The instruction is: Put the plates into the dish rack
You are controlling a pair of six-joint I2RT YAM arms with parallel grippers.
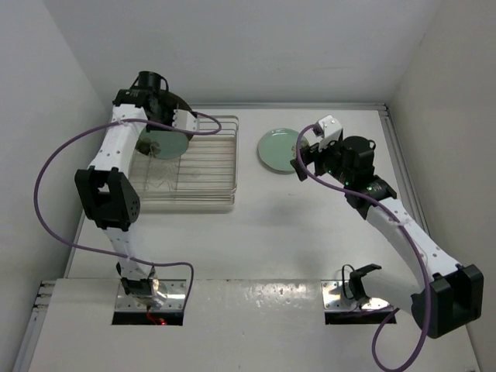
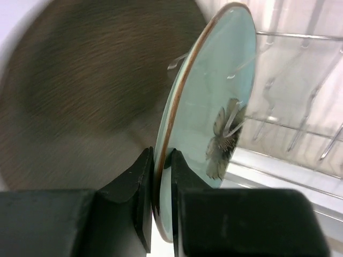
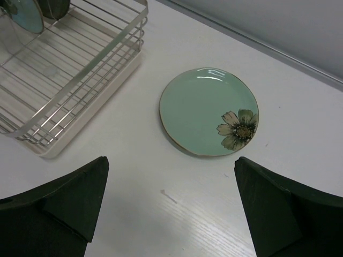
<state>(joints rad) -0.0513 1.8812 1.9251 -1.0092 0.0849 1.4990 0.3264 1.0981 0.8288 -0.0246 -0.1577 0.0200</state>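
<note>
1. My left gripper [image 2: 159, 163] was above the dish rack [image 2: 300, 37]. Its jaws were drawn narrow on the rim of the standing green plate [image 2: 214, 107], one finger on each face. As far as I could see, both pads touched it.
2. That plate stood on edge and ran straight out from between the fingers. Its flower faced the gripper's right, toward the rack's upright prongs [image 2: 268, 85]. I judged the rim pinch was chosen so the plate could drop thin-side-first between the wires.
3. Just to the left of the same fingers stood the brown plate [image 2: 80, 96]. It was upright too, large and blurred, with its face toward the green plate's back. I could not tell whether the two plates touched.
4. My right gripper [image 3: 170, 166] hovered over the table [image 3: 300, 134] with its jaws as wide as they go and nothing between them.
5. The flat green plate [image 3: 203, 110] lay ahead of and below that gripper, framed between its two fingers. Its flower was nearer the right finger. The rack sat further ahead, off to the left.
6. By my reading, two plates were in the rack and this flat one remained. The wide jaws suited an approach to it. Its rim stood only slightly off the table, though, so getting a finger under the edge looked like the hard part.
</note>
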